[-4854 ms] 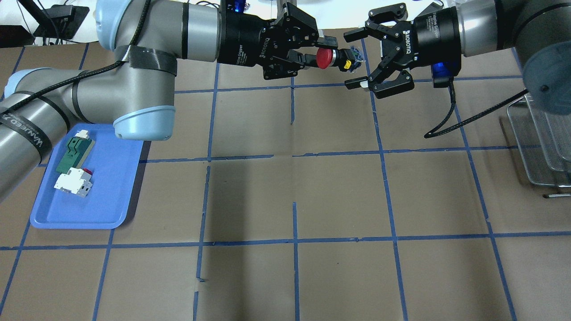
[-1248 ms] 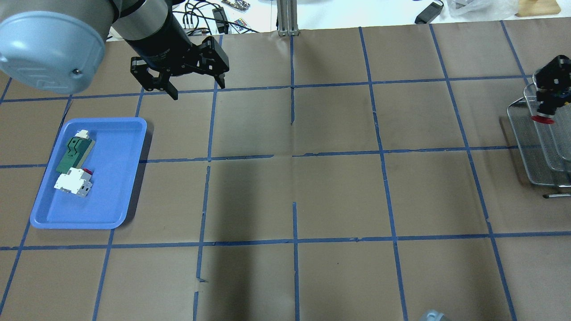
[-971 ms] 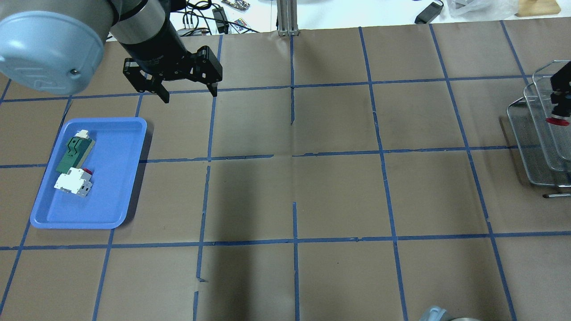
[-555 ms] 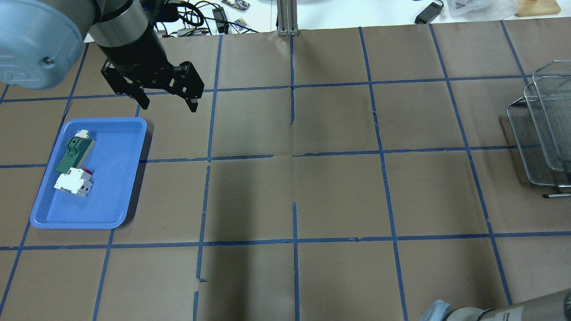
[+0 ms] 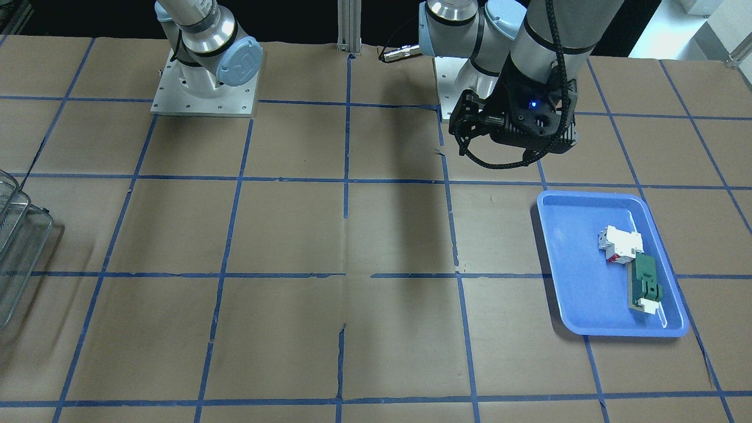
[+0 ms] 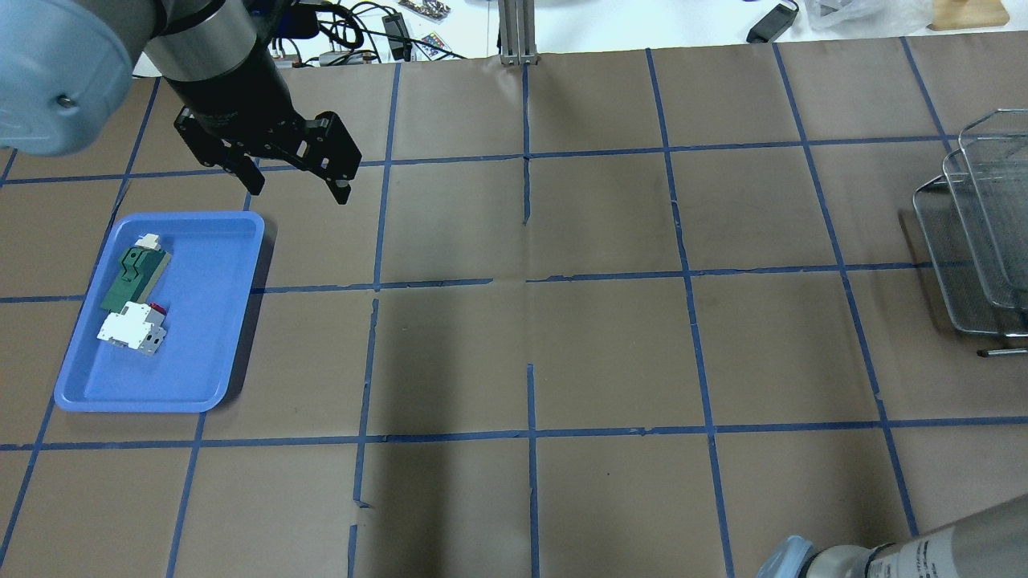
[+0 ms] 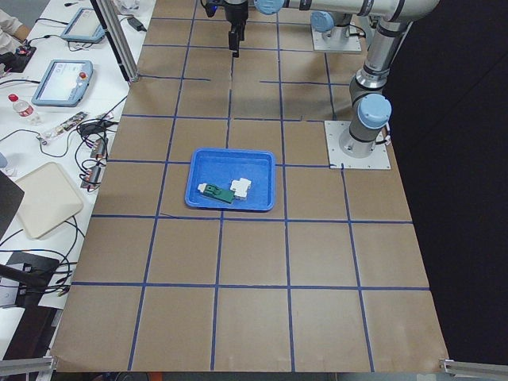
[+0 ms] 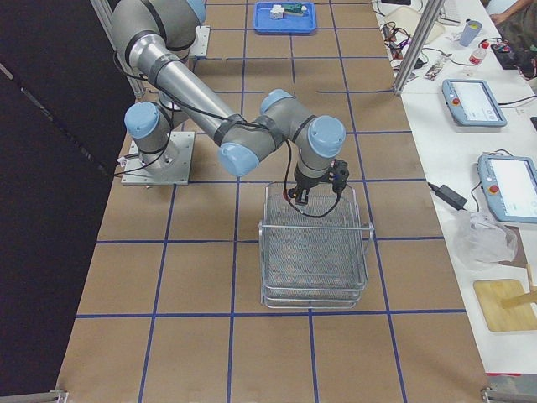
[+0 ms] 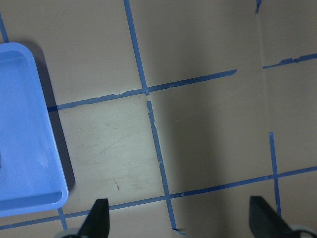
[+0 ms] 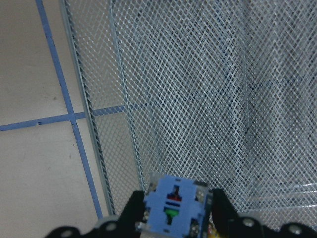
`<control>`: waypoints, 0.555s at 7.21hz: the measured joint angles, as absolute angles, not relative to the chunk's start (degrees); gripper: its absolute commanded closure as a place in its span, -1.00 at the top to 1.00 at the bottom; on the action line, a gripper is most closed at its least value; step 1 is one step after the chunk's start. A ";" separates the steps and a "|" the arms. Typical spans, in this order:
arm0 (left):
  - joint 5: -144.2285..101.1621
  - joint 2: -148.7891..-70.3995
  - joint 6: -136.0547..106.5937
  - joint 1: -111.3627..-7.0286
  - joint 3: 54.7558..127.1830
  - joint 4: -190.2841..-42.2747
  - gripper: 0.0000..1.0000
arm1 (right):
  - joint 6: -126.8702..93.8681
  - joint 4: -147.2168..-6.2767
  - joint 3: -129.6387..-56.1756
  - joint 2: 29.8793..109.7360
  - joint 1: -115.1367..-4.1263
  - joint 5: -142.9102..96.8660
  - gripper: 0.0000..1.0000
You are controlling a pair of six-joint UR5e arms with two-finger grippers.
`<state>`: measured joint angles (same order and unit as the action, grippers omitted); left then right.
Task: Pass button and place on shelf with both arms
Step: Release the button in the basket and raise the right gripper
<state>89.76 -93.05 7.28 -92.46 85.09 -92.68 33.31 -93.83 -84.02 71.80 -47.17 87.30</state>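
The button (image 10: 176,210) shows in the right wrist view, bluish base toward the camera, and its red part also in the exterior right view. My right gripper (image 10: 176,220) is shut on it, one black finger on each side. It hangs over the silvery wire-mesh shelf (image 10: 198,89), near the shelf's edge. In the exterior right view the right gripper (image 8: 315,191) is above the near-robot rim of the shelf (image 8: 315,252). The shelf also shows at the right edge of the overhead view (image 6: 976,241). My left gripper (image 6: 299,194) is open and empty, above the table beside the blue tray's far corner.
A blue tray (image 6: 201,353) at the left holds a green flat part (image 6: 128,277) and a white block with red (image 6: 128,329). The tray's edge shows in the left wrist view (image 9: 20,124). The right arm's elbow (image 6: 883,554) juts in at the overhead view's bottom right.
The left gripper has let go of the button and swung left toward the tray, open. The right gripper has carried the button right, out of the overhead view, over the shelf.
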 measured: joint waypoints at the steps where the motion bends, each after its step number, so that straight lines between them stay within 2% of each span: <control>1: 89.85 -92.80 7.28 -91.80 85.11 -92.46 1.00 | 33.25 -93.43 -83.89 71.75 -47.14 87.40 1.00; 4: 89.56 -92.17 7.22 -90.48 85.25 -92.54 1.00 | 33.06 -89.12 -82.10 72.94 -47.17 87.52 1.00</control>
<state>89.56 -92.17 7.22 -90.48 85.25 -92.54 33.06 -89.12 -82.10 72.94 -47.17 87.52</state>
